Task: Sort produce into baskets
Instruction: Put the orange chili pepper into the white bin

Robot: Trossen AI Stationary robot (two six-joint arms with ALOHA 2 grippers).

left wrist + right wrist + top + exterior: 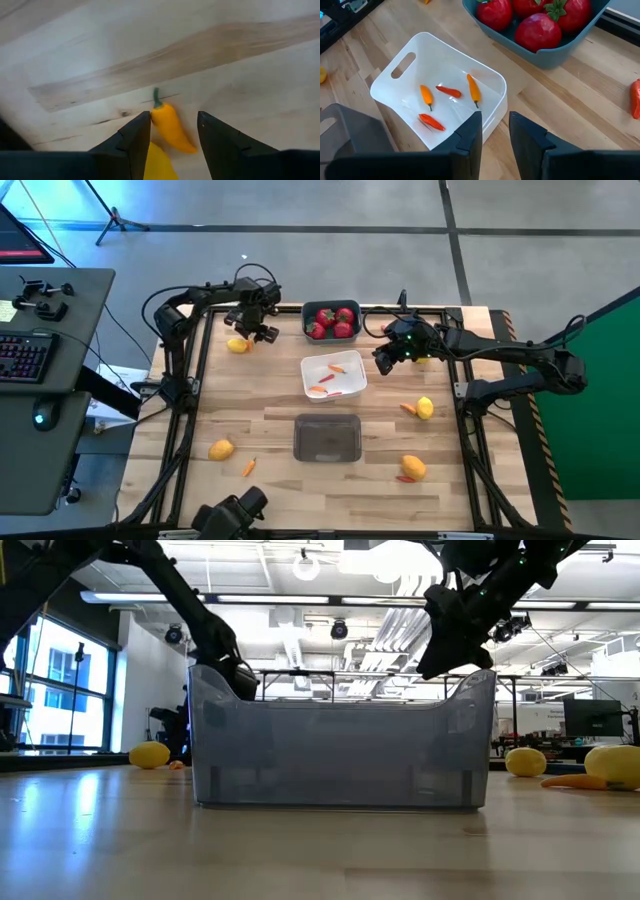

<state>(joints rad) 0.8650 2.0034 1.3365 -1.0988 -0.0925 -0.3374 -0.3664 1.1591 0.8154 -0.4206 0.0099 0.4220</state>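
From my left wrist, a yellow fruit (159, 162) is half hidden behind my finger (131, 145) and cut off. In the low view the grey bin (340, 745) hides both far bins. My right wrist crops a red piece (635, 97).

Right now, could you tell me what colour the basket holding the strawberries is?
Dark blue-grey basket; best seen in the right wrist view.
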